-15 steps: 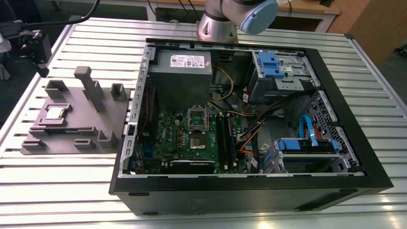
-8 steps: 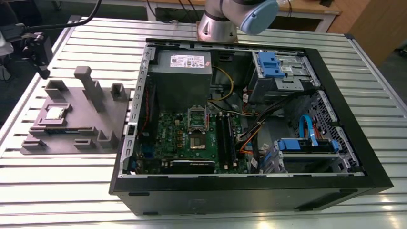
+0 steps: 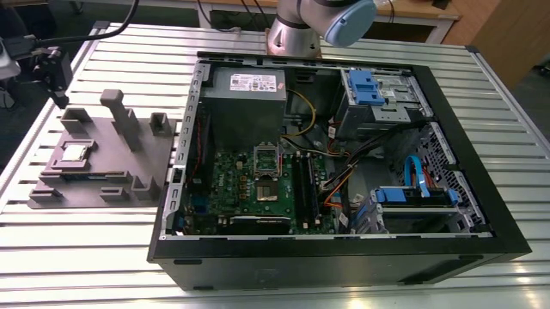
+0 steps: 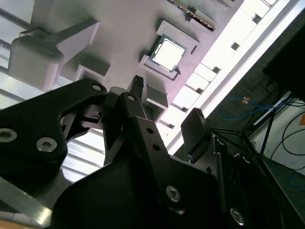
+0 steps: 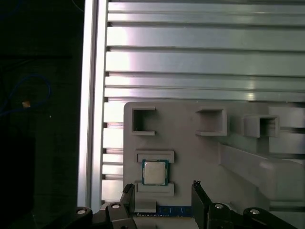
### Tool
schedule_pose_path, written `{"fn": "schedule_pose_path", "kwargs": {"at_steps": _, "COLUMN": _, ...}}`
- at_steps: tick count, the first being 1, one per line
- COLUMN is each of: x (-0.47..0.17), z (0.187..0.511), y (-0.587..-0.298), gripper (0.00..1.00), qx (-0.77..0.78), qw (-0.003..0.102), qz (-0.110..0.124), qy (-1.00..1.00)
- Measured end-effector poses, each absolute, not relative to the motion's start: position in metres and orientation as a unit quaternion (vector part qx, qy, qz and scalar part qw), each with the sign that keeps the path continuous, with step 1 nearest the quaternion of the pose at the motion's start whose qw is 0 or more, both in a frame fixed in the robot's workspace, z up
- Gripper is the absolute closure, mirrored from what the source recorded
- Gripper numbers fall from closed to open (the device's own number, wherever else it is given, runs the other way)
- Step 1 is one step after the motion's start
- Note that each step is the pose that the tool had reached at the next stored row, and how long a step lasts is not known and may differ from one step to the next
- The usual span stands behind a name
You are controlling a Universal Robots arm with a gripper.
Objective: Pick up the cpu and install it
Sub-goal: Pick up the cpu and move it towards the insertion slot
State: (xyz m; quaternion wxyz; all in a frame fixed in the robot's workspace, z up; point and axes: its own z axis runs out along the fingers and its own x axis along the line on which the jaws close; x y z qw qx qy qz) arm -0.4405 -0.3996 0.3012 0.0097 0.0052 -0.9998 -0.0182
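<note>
The cpu [image 3: 76,152] [image 4: 167,53] [image 5: 155,172], a small square chip with a shiny silver top, lies flat in a recess of the grey plastic fixture [image 3: 103,161] [image 5: 200,152] at the exterior view's left. My gripper [image 3: 58,96] [image 4: 167,105] [image 5: 162,190] hangs above the far left part of the fixture, open, with nothing between its black fingers [image 5: 127,192]. In both wrist views the chip lies just beyond the fingertips, apart from them. The silver-framed socket [image 3: 268,159] sits on the green motherboard [image 3: 249,193] inside the open computer case.
The black computer case [image 3: 344,257] lies open on the slatted aluminium table [image 3: 129,270], with power supply, cables and blue drive bays inside. Tall grey posts [image 3: 116,116] rise from the fixture near the chip. A memory stick [image 5: 174,210] lies in the fixture beside the chip.
</note>
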Motion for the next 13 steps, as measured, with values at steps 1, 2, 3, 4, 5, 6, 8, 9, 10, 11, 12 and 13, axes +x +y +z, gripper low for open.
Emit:
{"fn": "schedule_pose_path", "kwargs": {"at_steps": 1, "x": -0.440, "z": 0.301, "y": -0.400, "gripper": 0.41, "qx": 0.005, "qw": 0.010, "qz": -0.018, "qy": -1.000}}
{"fn": "schedule_pose_path", "kwargs": {"at_steps": 2, "x": -0.440, "z": 0.300, "y": -0.400, "gripper": 0.41, "qx": 0.005, "qw": 0.010, "qz": -0.018, "qy": -1.000}}
{"fn": "schedule_pose_path", "kwargs": {"at_steps": 3, "x": -0.440, "z": 0.299, "y": -0.400, "gripper": 0.41, "qx": 0.005, "qw": 0.010, "qz": -0.018, "qy": -1.000}}
{"fn": "schedule_pose_path", "kwargs": {"at_steps": 4, "x": -0.440, "z": 0.299, "y": -0.400, "gripper": 0.41, "qx": 0.005, "qw": 0.010, "qz": -0.018, "qy": -1.000}}
{"fn": "schedule_pose_path", "kwargs": {"at_steps": 5, "x": -0.440, "z": 0.298, "y": -0.400, "gripper": 0.41, "qx": 0.005, "qw": 0.010, "qz": -0.018, "qy": -1.000}}
{"fn": "schedule_pose_path", "kwargs": {"at_steps": 6, "x": -0.440, "z": 0.297, "y": -0.400, "gripper": 0.41, "qx": 0.005, "qw": 0.010, "qz": -0.018, "qy": -1.000}}
{"fn": "schedule_pose_path", "kwargs": {"at_steps": 8, "x": -0.440, "z": 0.294, "y": -0.400, "gripper": 0.41, "qx": 0.005, "qw": 0.010, "qz": -0.018, "qy": -1.000}}
{"fn": "schedule_pose_path", "kwargs": {"at_steps": 9, "x": -0.440, "z": 0.293, "y": -0.401, "gripper": 0.41, "qx": 0.005, "qw": 0.010, "qz": -0.018, "qy": -1.000}}
{"fn": "schedule_pose_path", "kwargs": {"at_steps": 10, "x": -0.440, "z": 0.292, "y": -0.401, "gripper": 0.41, "qx": 0.005, "qw": 0.010, "qz": -0.018, "qy": -1.000}}
{"fn": "schedule_pose_path", "kwargs": {"at_steps": 11, "x": -0.440, "z": 0.290, "y": -0.402, "gripper": 0.41, "qx": 0.005, "qw": 0.010, "qz": -0.018, "qy": -1.000}}
{"fn": "schedule_pose_path", "kwargs": {"at_steps": 12, "x": -0.440, "z": 0.288, "y": -0.403, "gripper": 0.41, "qx": 0.005, "qw": 0.010, "qz": -0.018, "qy": -1.000}}
{"fn": "schedule_pose_path", "kwargs": {"at_steps": 13, "x": -0.440, "z": 0.286, "y": -0.403, "gripper": 0.41, "qx": 0.005, "qw": 0.010, "qz": -0.018, "qy": -1.000}}
